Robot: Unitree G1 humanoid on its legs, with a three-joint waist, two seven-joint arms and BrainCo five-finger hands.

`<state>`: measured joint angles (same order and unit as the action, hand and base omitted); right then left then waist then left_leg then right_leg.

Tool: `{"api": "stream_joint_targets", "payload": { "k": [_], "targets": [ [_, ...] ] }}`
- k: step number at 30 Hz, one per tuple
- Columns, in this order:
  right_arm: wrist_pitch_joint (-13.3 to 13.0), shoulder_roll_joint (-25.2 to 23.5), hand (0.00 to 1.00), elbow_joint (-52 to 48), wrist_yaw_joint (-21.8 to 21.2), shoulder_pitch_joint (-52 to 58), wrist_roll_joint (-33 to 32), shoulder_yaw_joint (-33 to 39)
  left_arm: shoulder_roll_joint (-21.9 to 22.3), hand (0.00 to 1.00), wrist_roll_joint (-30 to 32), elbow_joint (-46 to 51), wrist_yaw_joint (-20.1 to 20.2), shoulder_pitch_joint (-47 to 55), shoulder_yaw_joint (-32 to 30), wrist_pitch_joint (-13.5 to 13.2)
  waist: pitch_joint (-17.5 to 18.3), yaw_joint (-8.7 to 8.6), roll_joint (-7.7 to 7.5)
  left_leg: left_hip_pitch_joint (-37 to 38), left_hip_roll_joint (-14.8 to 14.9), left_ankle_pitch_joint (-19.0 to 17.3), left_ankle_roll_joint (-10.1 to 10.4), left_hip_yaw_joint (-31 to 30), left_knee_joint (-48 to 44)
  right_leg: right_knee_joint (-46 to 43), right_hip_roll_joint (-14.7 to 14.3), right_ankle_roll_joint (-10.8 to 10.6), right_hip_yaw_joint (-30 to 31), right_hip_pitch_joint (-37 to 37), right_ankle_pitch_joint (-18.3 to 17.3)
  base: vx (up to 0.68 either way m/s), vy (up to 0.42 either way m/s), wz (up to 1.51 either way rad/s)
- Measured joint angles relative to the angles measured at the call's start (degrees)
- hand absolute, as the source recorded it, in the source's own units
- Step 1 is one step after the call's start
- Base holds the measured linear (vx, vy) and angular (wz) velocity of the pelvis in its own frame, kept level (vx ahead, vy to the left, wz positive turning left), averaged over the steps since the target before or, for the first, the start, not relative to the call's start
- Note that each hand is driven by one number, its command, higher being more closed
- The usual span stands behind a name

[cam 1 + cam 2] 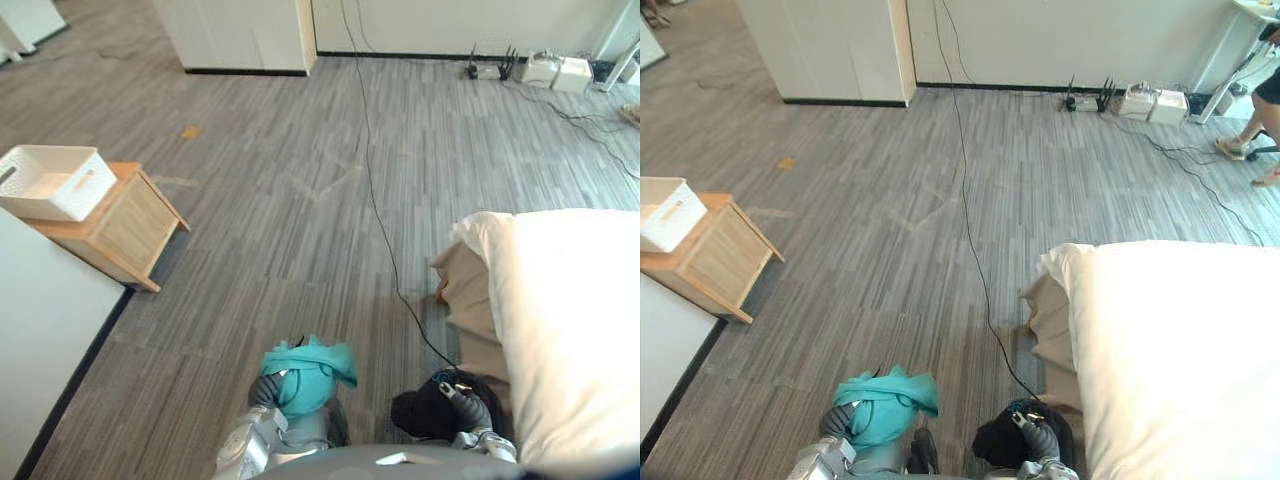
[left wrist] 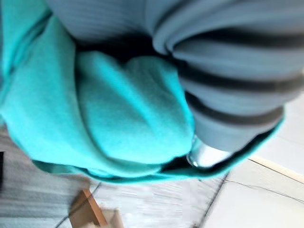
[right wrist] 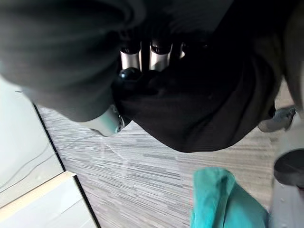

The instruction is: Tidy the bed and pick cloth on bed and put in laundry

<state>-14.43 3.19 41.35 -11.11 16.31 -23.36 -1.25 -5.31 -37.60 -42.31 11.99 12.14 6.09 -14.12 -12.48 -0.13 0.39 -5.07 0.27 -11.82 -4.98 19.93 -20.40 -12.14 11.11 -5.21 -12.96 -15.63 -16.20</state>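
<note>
A teal cloth [image 1: 305, 375] is bunched in my left hand [image 1: 266, 389], low in the eye views over the grey floor. The left wrist view shows that cloth [image 2: 114, 118] wrapped around the curled fingers [image 2: 204, 156]. My right hand [image 1: 466, 402] is shut on a black cloth [image 1: 425, 408] beside the bed's near corner, and its fingers [image 3: 142, 57] dig into the dark fabric [image 3: 199, 109]. The bed [image 1: 580, 330] lies to the right under a cream duvet. A white basket [image 1: 55, 180] stands on a wooden bedside cabinet [image 1: 125, 225] at the left.
A tan sheet [image 1: 465, 290] hangs off the bed's corner. White wall panels [image 1: 245, 35] stand at the back, with power strips and boxes [image 1: 545, 70] along the far wall. A person's legs [image 1: 1260, 120] are at the far right.
</note>
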Motion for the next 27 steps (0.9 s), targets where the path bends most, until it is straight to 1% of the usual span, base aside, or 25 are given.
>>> {"api": "stream_joint_targets", "payload": {
  "k": [1, 2, 3, 4, 5, 6, 8, 9, 10, 11, 13, 14, 15, 16, 17, 18, 19, 20, 21, 22, 23, 24, 25, 26, 27],
  "targets": [
    [0.01, -0.09, 1.0, -0.02, 0.02, 0.39, 0.0, 0.0, 0.0, 1.0, 0.06, 0.01, -0.03, 0.19, 0.06, 0.23, 0.88, 0.0, -0.22, 0.21, -0.34, -0.93, -0.76, 0.33, 0.09, -6.57, 1.21, -1.12, 0.16, 2.84, -0.85, 0.25, 0.163, 0.01],
    [0.01, -0.23, 1.0, -0.08, 0.01, 0.43, 0.01, -0.08, -0.2, 1.0, 0.12, 0.1, -0.01, 0.3, 0.15, 0.24, 1.17, 0.05, -0.62, 0.52, -0.7, -1.63, -1.32, 0.34, 0.11, -14.49, 2.33, -1.56, 0.42, 5.75, -1.18, 0.23, 0.126, 0.07],
    [0.0, -0.7, 1.0, -0.34, 0.02, 0.47, 0.01, -0.17, -1.04, 1.0, 0.47, 0.55, 0.04, 0.6, 0.35, 0.24, 1.6, 0.39, -1.91, 1.45, -1.9, -2.43, -1.41, 0.25, 0.46, -26.64, 4.17, -1.58, 1.13, 9.72, 0.37, 0.33, 0.129, 0.06],
    [-0.04, -1.0, 1.0, -1.26, 0.03, 1.13, -0.02, -0.57, -2.1, 1.0, 1.22, 0.73, 0.1, 0.69, 0.65, 0.22, 1.99, 0.62, -3.65, 3.8, -3.83, -2.81, -1.5, -0.01, 2.0, -35.44, 6.71, -0.28, 1.24, 13.27, 4.49, 0.31, 0.1, 0.13],
    [-0.16, -0.83, 1.0, -1.67, 0.01, 1.58, -0.03, -0.9, -2.43, 1.0, 1.27, 0.77, -0.05, 0.92, 0.94, 0.32, 1.81, 0.52, -3.82, 6.89, -4.93, -3.02, -1.85, -1.17, 4.01, -43.11, 8.49, 0.36, 1.32, 16.23, 8.02, 0.32, 0.095, 0.15],
    [-0.17, -0.83, 1.0, -1.69, 0.02, 1.6, -0.04, -0.9, -2.51, 1.0, 1.28, 0.77, -0.19, 1.05, 1.22, 0.34, 1.79, 0.33, -3.68, 7.81, -5.01, -3.09, -1.91, -1.76, 4.56, -45.32, 8.48, 0.43, 1.21, 17.3, 7.21, 0.26, 0.054, 0.28],
    [-0.3, -0.85, 1.0, -2.89, 0.04, 1.65, -0.25, -1.0, -2.93, 1.0, 1.29, 1.65, -1.18, 1.53, 3.02, 1.06, 1.47, -0.69, -3.27, 12.03, -4.86, -2.95, -2.09, -4.39, 7.31, -49.85, 7.1, 1.06, -0.1, 21.69, 2.84, 0.36, 0.028, 0.51],
    [-0.44, -0.82, 1.0, -3.95, 0.05, 2.11, -0.51, -0.99, -2.91, 1.0, 1.3, 1.78, -1.23, 1.43, 3.48, 1.47, 1.37, -1.18, -3.25, 13.87, -4.57, -2.9, -1.79, -5.17, 8.35, -49.17, 6.52, 1.37, -1.14, 23.96, 1.2, 0.41, -0.021, 0.71],
    [-0.92, -0.57, 1.0, -4.23, 0.08, 1.92, -0.69, -1.19, -2.83, 1.0, 1.29, 1.74, -1.49, 1.16, 4.1, 2.08, 0.76, -1.59, -2.81, 16.12, -3.63, -3.35, -1.63, -6.43, 8.58, -45.58, 5.48, 2.23, -3.16, 25.73, -0.36, 0.36, -0.04, 0.65],
    [-0.98, -0.41, 1.0, -4.38, 0.08, 1.68, -0.83, -1.24, -2.82, 1.0, 1.34, 1.65, -1.8, 1.06, 4.58, 2.72, 0.58, -1.99, -2.54, 18.01, -3.01, -3.43, -1.44, -7.45, 9.24, -41.51, 4.51, 2.39, -4.13, 26.99, -0.98, 0.4, -0.066, 0.67],
    [-1.39, -0.38, 1.0, -4.7, 0.05, 1.51, -1.91, -1.23, -2.51, 1.0, 2.16, 1.18, -2.08, 1.08, 5.04, 3.86, 0.11, -2.77, -1.8, 21.0, -1.25, -3.48, -1.26, -9.54, 10.42, -30.23, 2.53, 2.61, -5.53, 28.32, -0.41, 0.4, -0.095, 0.73],
    [-1.61, -0.43, 1.0, -5.08, 0.03, 1.59, -2.35, -1.22, -2.33, 1.0, 3.09, 0.47, -2.05, 0.99, 5.08, 3.93, -0.05, -3.15, -1.59, 22.38, -0.01, -3.89, -0.47, -10.07, 10.43, -20.96, 1.54, 2.47, -5.42, 29.07, 2.41, 0.4, -0.136, 0.8],
    [-1.58, -0.41, 1.0, -5.49, 0.0, 1.59, -2.36, -1.19, -2.28, 1.0, 3.36, 0.22, -2.05, 0.97, 5.08, 3.96, -0.19, -3.43, -1.42, 23.4, 0.92, -4.54, 0.71, -10.43, 10.42, -14.91, 1.01, 2.37, -5.25, 29.32, 5.29, 0.45, -0.17, 0.79],
    [-1.55, -0.47, 1.0, -5.82, 0.01, 1.6, -2.34, -1.22, -2.4, 1.0, 3.37, 0.19, -1.95, 1.22, 5.04, 3.81, -0.64, -3.4, -1.57, 24.48, 1.85, -5.68, 2.71, -10.86, 10.51, -6.66, 0.47, 1.7, -5.22, 29.19, 9.64, 0.57, -0.239, 0.57],
    [-1.44, -0.65, 1.0, -6.18, 0.01, 1.72, -2.32, -1.48, -3.01, 1.0, 3.36, 0.35, -1.84, 1.45, 4.99, 3.28, -1.12, -2.85, -2.29, 26.51, 2.2, -7.48, 5.73, -10.68, 10.44, -0.46, 0.53, 1.8, -4.89, 29.03, 13.84, 0.5, -0.224, 0.42],
    [-1.39, -0.67, 1.0, -6.23, 0.01, 1.72, -2.32, -1.63, -3.05, 1.0, 3.36, 0.03, -1.85, 1.53, 4.96, 3.15, -1.53, -2.74, -2.18, 27.98, 2.81, -8.81, 7.36, -10.71, 10.22, -1.22, 0.38, 3.09, -4.59, 28.87, 18.38, 0.51, -0.253, 0.24],
    [-1.16, -0.7, 1.0, -7.04, -0.05, 1.83, -2.3, -1.54, -2.56, 1.0, 3.41, -0.3, -1.83, 1.99, 4.99, 3.14, -1.68, -2.78, -2.5, 29.43, 4.23, -9.84, 8.79, -10.63, 10.14, -4.38, 0.02, 5.63, -4.26, 29.28, 22.04, 0.5, -0.273, 0.15],
    [-0.93, 0.49, 1.0, -8.46, -0.05, 1.87, -2.3, -1.1, -1.75, 1.0, 3.55, -0.77, -1.68, 2.27, 5.07, 2.65, -1.82, -2.88, 0.01, 29.91, 6.18, -10.31, 9.61, -9.9, 9.94, -9.0, -1.38, 7.33, -4.6, 30.8, 19.56, 0.58, -0.334, 0.06],
    [-0.97, 0.99, 1.0, -9.21, 0.01, 1.75, -2.32, -0.51, -1.03, 1.0, 3.69, -1.02, -1.32, 2.18, 5.2, 2.01, -2.03, -2.93, 0.69, 29.76, 7.47, -10.23, 9.73, -9.06, 9.45, -12.36, -2.0, 7.89, -4.93, 32.26, 16.93, 0.46, -0.287, 0.02],
    [-0.97, 1.12, 1.0, -9.34, 0.06, 1.49, -2.34, -0.28, -0.42, 1.0, 4.15, -1.3, -0.99, 1.97, 5.29, 1.57, -2.04, -3.16, 0.88, 29.05, 8.36, -10.01, 10.09, -8.94, 8.72, -16.01, -2.08, 8.16, -5.21, 34.25, 14.33, 0.45, -0.299, -0.02],
    [-0.8, 1.21, 1.0, -9.46, 0.07, 1.1, -2.33, -0.16, -0.62, 1.0, 5.11, -1.58, -0.99, 1.6, 5.27, 1.23, -2.05, -3.28, 0.84, 27.29, 9.59, -9.82, 10.16, -9.19, 4.88, -20.29, -2.58, 8.79, -5.78, 36.01, 10.51, 0.45, -0.334, -0.05],
    [-0.51, 1.26, 1.0, -9.49, 0.07, 0.88, -2.3, -0.01, -0.66, 1.0, 5.12, -1.72, -1.04, 1.53, 5.23, 1.18, -2.03, -3.35, 0.91, 26.11, 10.4, -9.66, 9.91, -9.41, 1.67, -21.31, -3.09, 9.47, -6.08, 36.21, 9.26, 0.44, -0.334, -0.21],
    [0.05, 1.43, 1.0, -9.37, 0.09, 0.37, -2.24, 0.33, -0.6, 1.0, 5.11, -1.84, -1.07, 1.52, 5.23, 1.17, -1.9, -3.23, 1.59, 23.14, 12.35, -8.39, 8.62, -9.76, -5.92, -22.04, -4.25, 10.4, -6.34, 35.76, 7.47, 0.34, -0.261, -0.26],
    [0.43, 1.65, 1.0, -9.24, 0.08, -0.06, -2.21, 0.38, -0.5, 1.0, 5.1, -1.88, -1.04, 1.48, 5.24, 1.15, -1.96, -3.2, 2.21, 20.37, 13.93, -6.15, 8.35, -10.64, -12.23, -21.78, -5.46, 10.62, -6.49, 34.87, 6.47, 0.37, -0.269, -0.29],
    [0.63, 1.99, 1.0, -8.74, 0.03, -0.53, -2.2, 0.4, -0.5, 1.0, 5.11, -1.95, -0.64, 1.4, 5.25, 0.79, -1.93, -3.47, 2.91, 15.65, 15.95, 1.06, 8.59, -13.08, -21.92, -20.11, -7.71, 11.16, -6.68, 32.61, 5.36, 0.44, -0.278, -0.25]
  ]
}}
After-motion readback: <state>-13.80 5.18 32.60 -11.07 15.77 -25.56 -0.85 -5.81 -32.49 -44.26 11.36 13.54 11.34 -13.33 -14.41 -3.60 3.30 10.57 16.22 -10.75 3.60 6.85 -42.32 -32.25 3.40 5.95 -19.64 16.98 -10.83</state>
